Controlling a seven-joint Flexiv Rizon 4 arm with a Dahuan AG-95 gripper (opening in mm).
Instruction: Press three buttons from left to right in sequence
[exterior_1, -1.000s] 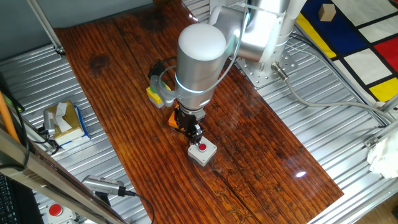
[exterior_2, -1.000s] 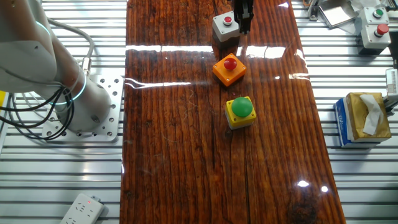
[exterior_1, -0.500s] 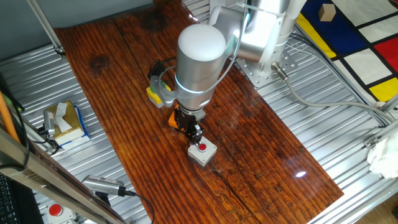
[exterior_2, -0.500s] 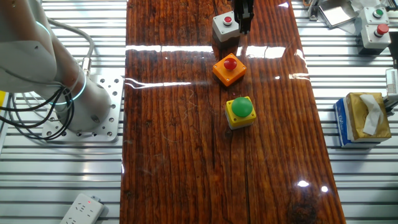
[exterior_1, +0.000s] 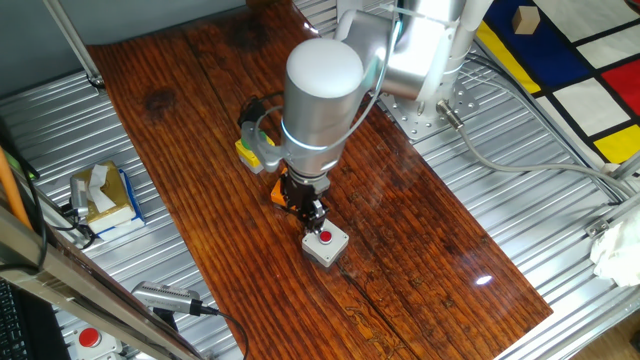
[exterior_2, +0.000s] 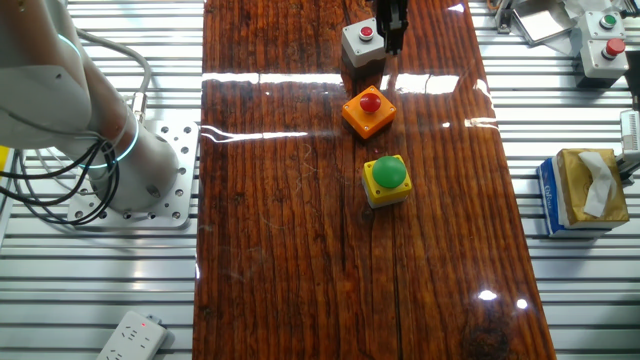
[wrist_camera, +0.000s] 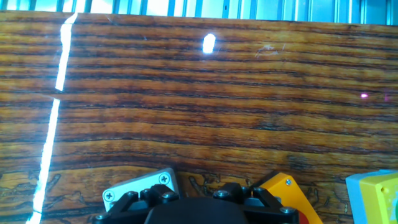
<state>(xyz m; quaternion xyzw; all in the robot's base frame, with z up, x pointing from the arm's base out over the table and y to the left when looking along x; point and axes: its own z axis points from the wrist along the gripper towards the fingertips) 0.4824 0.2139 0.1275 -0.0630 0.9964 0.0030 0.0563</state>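
Three button boxes stand in a row on the wooden table. In the other fixed view I see the yellow box with green button (exterior_2: 386, 179), the orange box with red button (exterior_2: 368, 110) and the grey box with red button (exterior_2: 362, 41). My gripper (exterior_2: 393, 28) is beside the grey box. In one fixed view the gripper (exterior_1: 314, 214) points down between the orange box (exterior_1: 279, 191) and the grey box (exterior_1: 325, 243), close to its button; the arm partly hides the yellow box (exterior_1: 254, 150). The hand view shows only box corners. The other fixed view shows the fingertips.
A tissue box (exterior_2: 585, 190) lies on the metal bench beside the table. A white box with buttons (exterior_2: 605, 44) stands at the far corner. The arm's base (exterior_2: 150, 190) and a power strip (exterior_2: 130, 335) are on the other side.
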